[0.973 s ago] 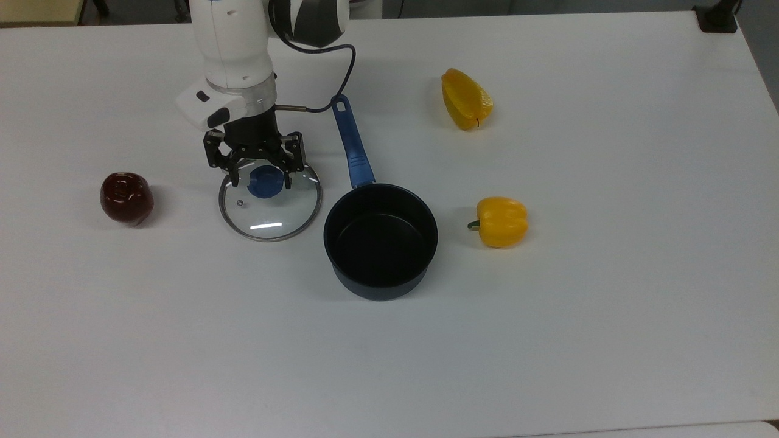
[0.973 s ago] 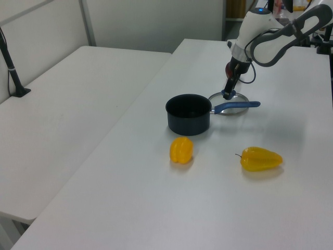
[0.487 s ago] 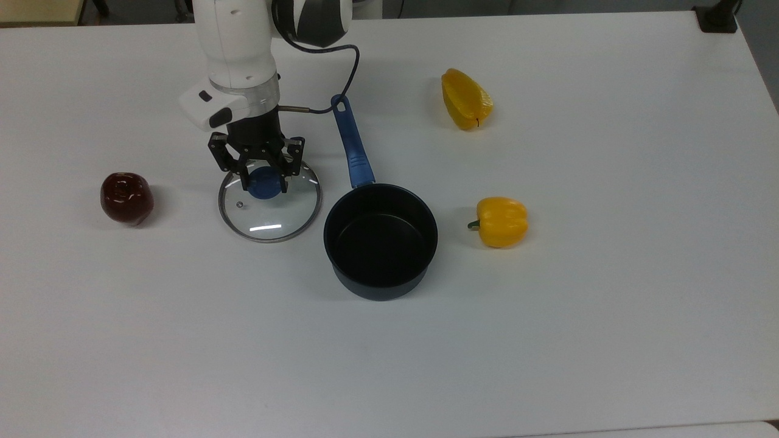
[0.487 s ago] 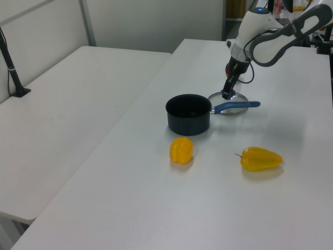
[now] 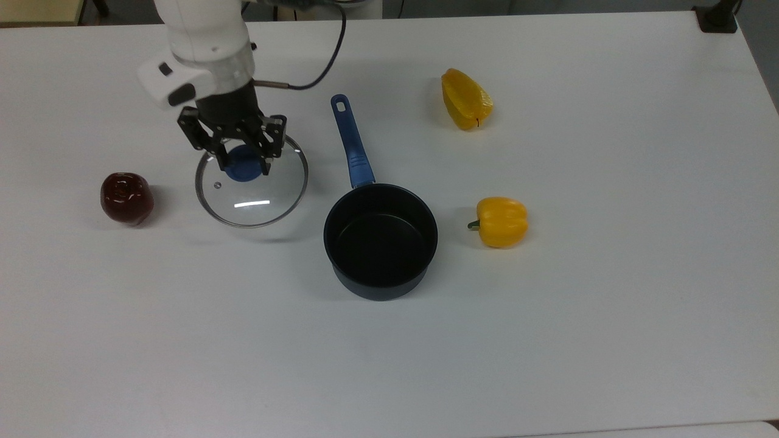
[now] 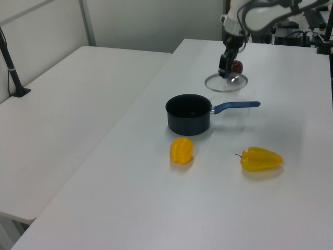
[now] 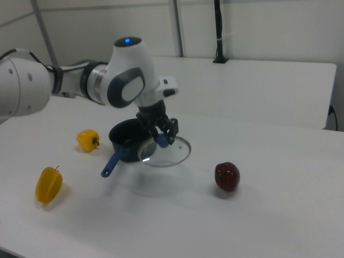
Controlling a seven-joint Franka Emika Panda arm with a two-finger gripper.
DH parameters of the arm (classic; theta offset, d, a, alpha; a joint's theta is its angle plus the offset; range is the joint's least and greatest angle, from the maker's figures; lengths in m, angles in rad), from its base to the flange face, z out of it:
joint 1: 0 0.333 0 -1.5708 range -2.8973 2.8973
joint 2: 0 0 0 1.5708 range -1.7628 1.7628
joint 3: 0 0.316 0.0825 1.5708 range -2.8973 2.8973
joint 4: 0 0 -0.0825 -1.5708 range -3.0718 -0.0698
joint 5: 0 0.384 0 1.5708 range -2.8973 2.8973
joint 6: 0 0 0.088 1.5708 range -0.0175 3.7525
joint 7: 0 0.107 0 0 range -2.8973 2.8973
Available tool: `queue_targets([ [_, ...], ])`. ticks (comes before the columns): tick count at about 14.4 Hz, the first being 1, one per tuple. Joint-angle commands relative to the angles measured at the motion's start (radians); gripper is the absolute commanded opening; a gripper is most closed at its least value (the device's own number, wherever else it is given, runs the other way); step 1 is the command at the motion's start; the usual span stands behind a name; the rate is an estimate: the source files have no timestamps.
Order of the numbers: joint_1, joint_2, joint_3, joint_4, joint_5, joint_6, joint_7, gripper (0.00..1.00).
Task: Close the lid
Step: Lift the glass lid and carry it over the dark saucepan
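Lid lifted clear of the table, carried by its knob; pot not yet covered.

Nearest in the top view, the open dark saucepan (image 5: 380, 240) stands unmoved, blue handle pointing away. Beyond it, toward the top view's left, the lid (image 5: 251, 182) is seen raised: half a second earlier it lay flat on the table (image 5: 548, 334), and now it hangs level above it, a shadow cast beneath in the right view. The gripper (image 5: 243, 159) is clamped on the blue knob (image 5: 242, 163), directly over the lid's centre. The pick-up is judged done; transfer across to the saucepan remains. Farther left in the top view, a dark red apple (image 5: 126, 198) sits near the lid's rim.
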Motion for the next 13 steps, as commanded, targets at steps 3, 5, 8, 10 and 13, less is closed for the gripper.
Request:
queue_targets([
  [3,0.101,0.02,0.0,0.198,0.002,-0.096,0.087,0.4],
  [5,0.152,0.027,0.0,0.231,0.0,-0.096,0.087,0.4],
  [8,0.225,0.09,0.0,0.295,-0.008,-0.095,0.079,0.4],
  [10,0.258,0.122,0.002,0.294,-0.021,-0.081,0.079,0.41],
  [13,0.278,0.135,0.0,0.28,-0.046,0.0,0.096,0.41],
])
